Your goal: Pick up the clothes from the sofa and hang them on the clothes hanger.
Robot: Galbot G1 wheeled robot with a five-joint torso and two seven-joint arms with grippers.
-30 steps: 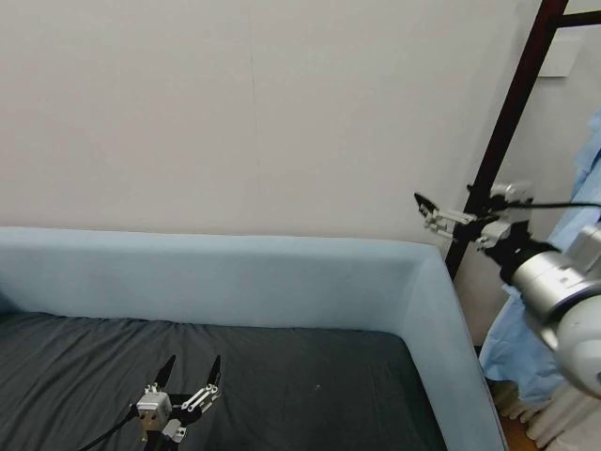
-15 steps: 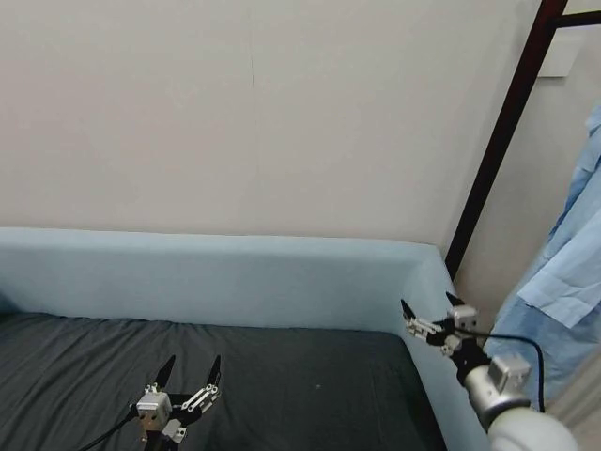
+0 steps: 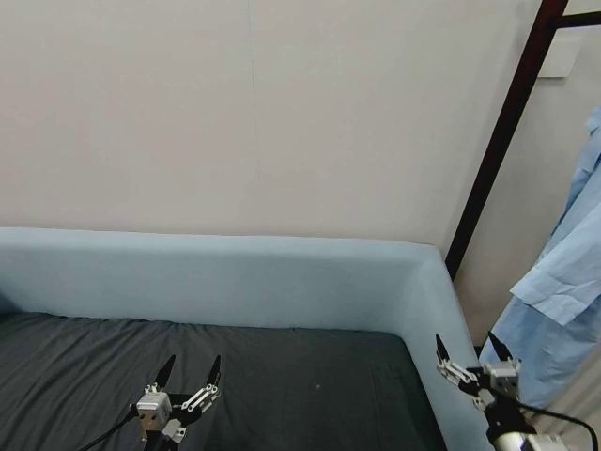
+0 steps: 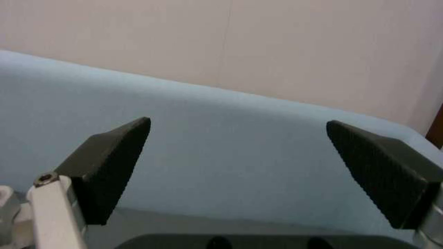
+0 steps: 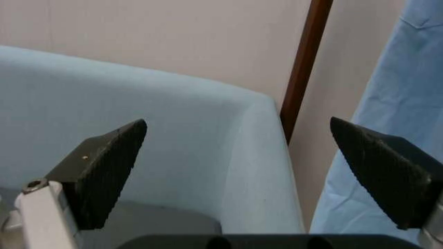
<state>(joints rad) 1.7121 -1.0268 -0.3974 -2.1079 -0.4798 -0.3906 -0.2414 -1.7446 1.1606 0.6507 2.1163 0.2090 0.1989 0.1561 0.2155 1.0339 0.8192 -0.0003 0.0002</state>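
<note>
Blue clothes point(image 3: 563, 282) hang above and beside the spread right gripper point(image 3: 467, 355).

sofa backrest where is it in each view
Head view: the light blue sofa backrest spans the middle, behind the dark seat.
Left wrist view: it lies beyond the open left end effector.
Right wrist view: beyond the open right end effector, ending beside the dark pole.
Shared landmark: the beige wall.

Pale blue padded sofa back point(image 3: 282, 272), plain. Charcoal grey seat cushion point(image 3: 310, 381), plain. Light blue hanging garment point(image 3: 563, 282), plain cloth. Dark reddish-brown slanted rack pole point(image 3: 500, 141). Off-white flat wall point(image 3: 235, 113). Both left hand point(image 3: 193, 362) and right hand point(image 3: 465, 340): black fingers point(image 4: 377, 171) with finely ridged faces, silver metal knuckles.
</note>
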